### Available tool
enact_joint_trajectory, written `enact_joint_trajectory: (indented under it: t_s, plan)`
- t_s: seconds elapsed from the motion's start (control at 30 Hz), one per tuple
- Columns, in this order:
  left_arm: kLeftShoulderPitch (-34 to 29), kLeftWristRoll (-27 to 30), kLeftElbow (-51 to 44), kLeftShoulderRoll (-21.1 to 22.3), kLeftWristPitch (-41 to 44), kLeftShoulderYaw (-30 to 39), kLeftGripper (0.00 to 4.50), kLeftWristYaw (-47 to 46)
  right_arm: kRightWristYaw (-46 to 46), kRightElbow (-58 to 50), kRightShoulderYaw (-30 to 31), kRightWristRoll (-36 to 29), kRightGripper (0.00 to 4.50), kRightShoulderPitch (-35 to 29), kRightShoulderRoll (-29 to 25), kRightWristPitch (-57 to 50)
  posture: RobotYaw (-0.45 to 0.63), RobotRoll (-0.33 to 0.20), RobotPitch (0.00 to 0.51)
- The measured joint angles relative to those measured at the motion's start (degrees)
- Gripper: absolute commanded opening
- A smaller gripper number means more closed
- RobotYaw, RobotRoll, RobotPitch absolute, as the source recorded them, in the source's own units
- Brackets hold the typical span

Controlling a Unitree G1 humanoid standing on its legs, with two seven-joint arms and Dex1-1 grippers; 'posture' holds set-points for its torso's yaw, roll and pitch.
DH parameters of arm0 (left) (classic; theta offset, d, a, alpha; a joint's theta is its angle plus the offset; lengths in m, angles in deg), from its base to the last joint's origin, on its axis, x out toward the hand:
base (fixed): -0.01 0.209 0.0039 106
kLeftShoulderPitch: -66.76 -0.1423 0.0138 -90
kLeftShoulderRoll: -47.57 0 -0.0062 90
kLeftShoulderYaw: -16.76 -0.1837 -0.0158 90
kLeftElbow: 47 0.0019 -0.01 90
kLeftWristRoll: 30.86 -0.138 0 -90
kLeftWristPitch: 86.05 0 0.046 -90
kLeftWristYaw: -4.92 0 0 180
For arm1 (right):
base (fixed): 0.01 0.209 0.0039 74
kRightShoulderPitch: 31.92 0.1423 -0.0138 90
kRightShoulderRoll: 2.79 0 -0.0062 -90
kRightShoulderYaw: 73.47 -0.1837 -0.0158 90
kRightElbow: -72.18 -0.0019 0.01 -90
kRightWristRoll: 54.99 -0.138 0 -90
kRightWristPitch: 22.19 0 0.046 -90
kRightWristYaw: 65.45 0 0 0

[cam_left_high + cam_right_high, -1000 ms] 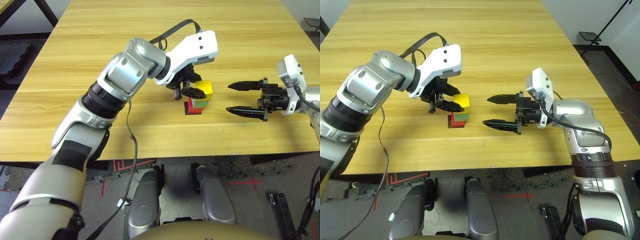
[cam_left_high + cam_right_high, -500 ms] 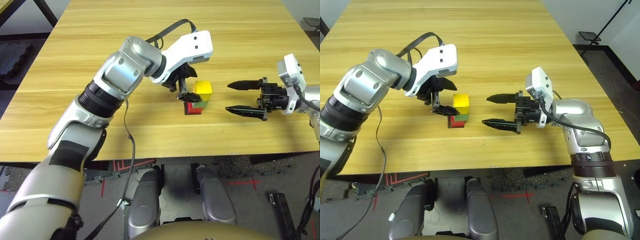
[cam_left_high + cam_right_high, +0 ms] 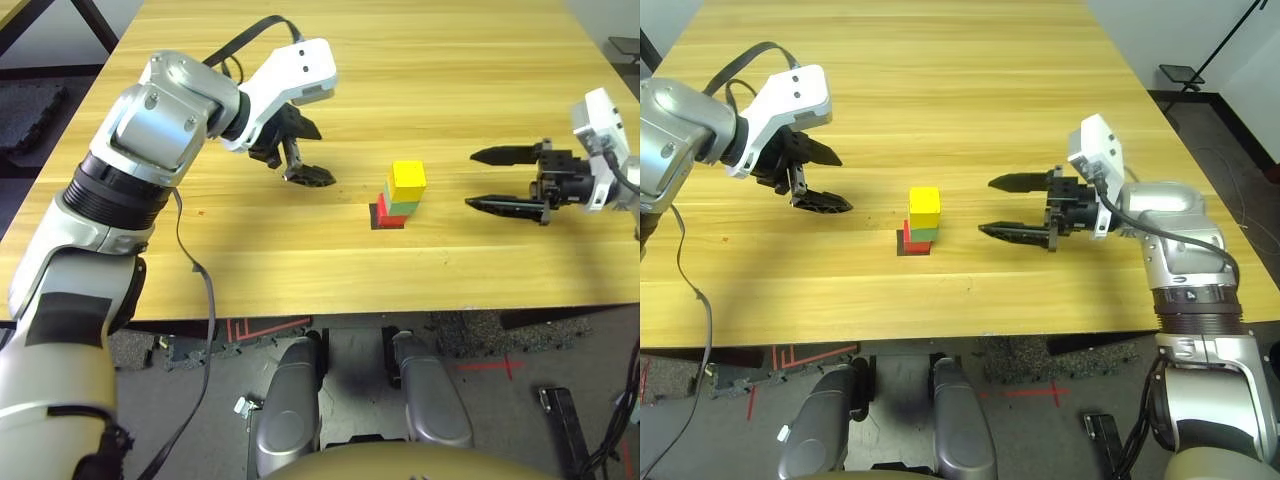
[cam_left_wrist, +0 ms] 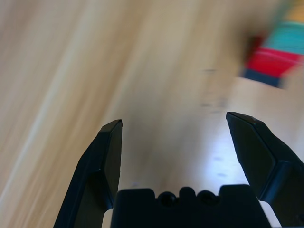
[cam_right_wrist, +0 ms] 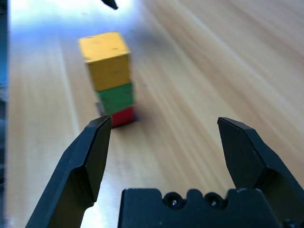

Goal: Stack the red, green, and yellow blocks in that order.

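Observation:
The three blocks stand as one tower in the middle of the table: the red block [image 3: 386, 213] at the bottom, the green block [image 3: 403, 206] on it, the yellow block [image 3: 407, 177] on top, a little askew. My left gripper [image 3: 320, 156] hangs open and empty well to the tower's left, and the left wrist view catches the red block [image 4: 271, 62] off to one side. My right gripper [image 3: 473, 179] is open and empty to the tower's right, pointing at it. The right wrist view looks at the yellow block [image 5: 105, 59] beyond the tip of its left finger.
A flat black square patch [image 3: 375, 222] lies under the tower. Bare wooden tabletop [image 3: 300, 60] stretches around it. The table's front edge [image 3: 320, 305] runs just below the tower, with floor beyond.
My left gripper has opened, let go of the yellow block and drawn back to the left, away from the tower. The right gripper has shifted slightly to the right.

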Motion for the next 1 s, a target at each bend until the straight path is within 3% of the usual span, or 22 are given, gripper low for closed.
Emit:
enact_joint_trajectory:
  t_s: [0.13, 0.23, 0.37, 0.53, 0.73, 1.0]
  plan:
    - [-1.4, -0.5, 8.5, -2.3, -5.2, 9.4, 4.46, -12.6, -5.5, 7.3, -1.6, 2.2, 4.5, 3.8, 1.7, 4.7, 0.25, 0.122, 0.201]
    - [-5.1, -0.6, 11.5, -4.4, -11.4, 18.5, 4.46, -25.1, -18.8, 15.6, -4.3, 5.8, 4.5, 8.9, 5.6, 11.4, 0.25, 0.122, 0.198]
    - [-12.1, -1.1, 9.4, -7.0, -18.1, 27.0, 4.46, -39.2, -38.7, 25.6, -7.5, 10.2, 4.5, 14.2, 9.5, 19.5, 0.27, 0.123, 0.203]
    - [-19.9, -2.4, 2.7, -11.2, -21.6, 32.0, 4.46, -50.3, -54.0, 31.9, -10.8, 12.1, 4.5, 16.4, 11.3, 24.8, 0.26, 0.125, 0.208]
    - [-28.3, -3.7, -8.3, -16.6, -23.1, 33.6, 4.46, -58.9, -64.7, 33.5, -14.3, 12.1, 4.5, 15.4, 11.0, 27.3, 0.25, 0.123, 0.221]
    - [-37.4, -5.0, -19.2, -20.3, -24.6, 37.1, 4.46, -65.8, -68.7, 25.6, -18.8, 10.5, 4.5, 4.0, 11.5, 26.9, 0.24, 0.113, 0.232]
